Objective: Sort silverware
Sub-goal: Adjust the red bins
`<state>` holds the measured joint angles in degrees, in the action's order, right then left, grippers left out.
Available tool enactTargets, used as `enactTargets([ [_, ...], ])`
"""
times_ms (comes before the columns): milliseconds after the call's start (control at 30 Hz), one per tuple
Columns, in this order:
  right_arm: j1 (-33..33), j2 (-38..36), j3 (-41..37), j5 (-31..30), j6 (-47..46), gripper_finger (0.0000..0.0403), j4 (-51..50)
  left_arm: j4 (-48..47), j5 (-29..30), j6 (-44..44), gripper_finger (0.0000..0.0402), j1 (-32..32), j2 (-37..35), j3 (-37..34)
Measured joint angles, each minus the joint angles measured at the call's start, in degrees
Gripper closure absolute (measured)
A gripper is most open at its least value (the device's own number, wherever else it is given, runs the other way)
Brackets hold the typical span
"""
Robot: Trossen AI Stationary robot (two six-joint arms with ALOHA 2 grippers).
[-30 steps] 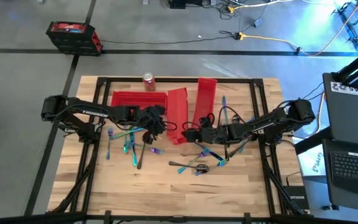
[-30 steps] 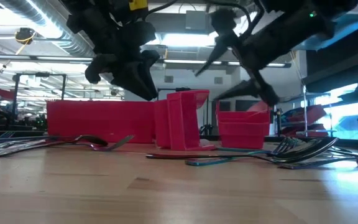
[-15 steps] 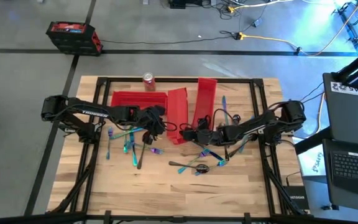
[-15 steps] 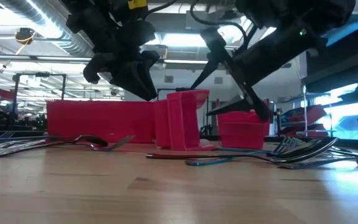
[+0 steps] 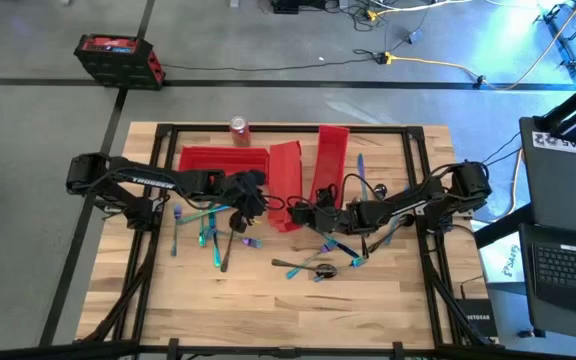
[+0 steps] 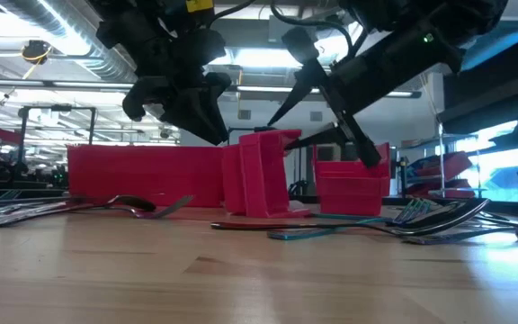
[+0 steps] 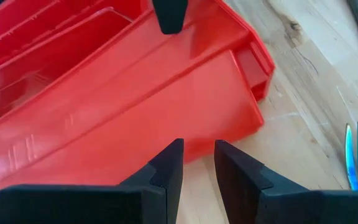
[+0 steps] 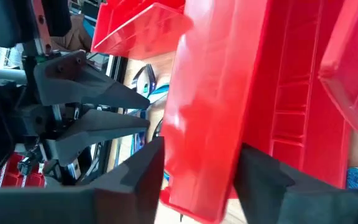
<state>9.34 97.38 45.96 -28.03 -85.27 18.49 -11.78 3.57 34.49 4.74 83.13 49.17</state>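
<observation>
Silverware [image 5: 313, 262] lies scattered on wooden table [image 5: 268, 310].

Red bins [image 5: 286, 180], iridescent blue-teal silverware [image 5: 208, 232], pale wooden table [image 5: 218, 310], red soda can [image 5: 239, 130]
</observation>
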Motion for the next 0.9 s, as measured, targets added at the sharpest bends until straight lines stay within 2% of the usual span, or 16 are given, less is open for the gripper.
enactTargets([
  [200,0.0,0.0,0.0,0.2,0.0,0.0314,-3.6,3.0,0.0,-0.6,0.0323,0.7,0.0,0.0],
  [467,0.0,-0.2,0.2,0.2,1.7,0.0393,-1.4,5.3,-0.5,-2.6,0.0323,1.1,0.0,0.0],
  [733,0.0,-1.1,0.1,0.2,3.9,0.0401,-1.6,8.0,-0.6,-4.3,0.0323,1.0,0.0,0.0],
  [900,0.0,-2.1,0.0,-2.8,4.8,0.0402,-2.2,7.7,0.5,-2.8,0.0323,1.0,-0.3,0.0],
])
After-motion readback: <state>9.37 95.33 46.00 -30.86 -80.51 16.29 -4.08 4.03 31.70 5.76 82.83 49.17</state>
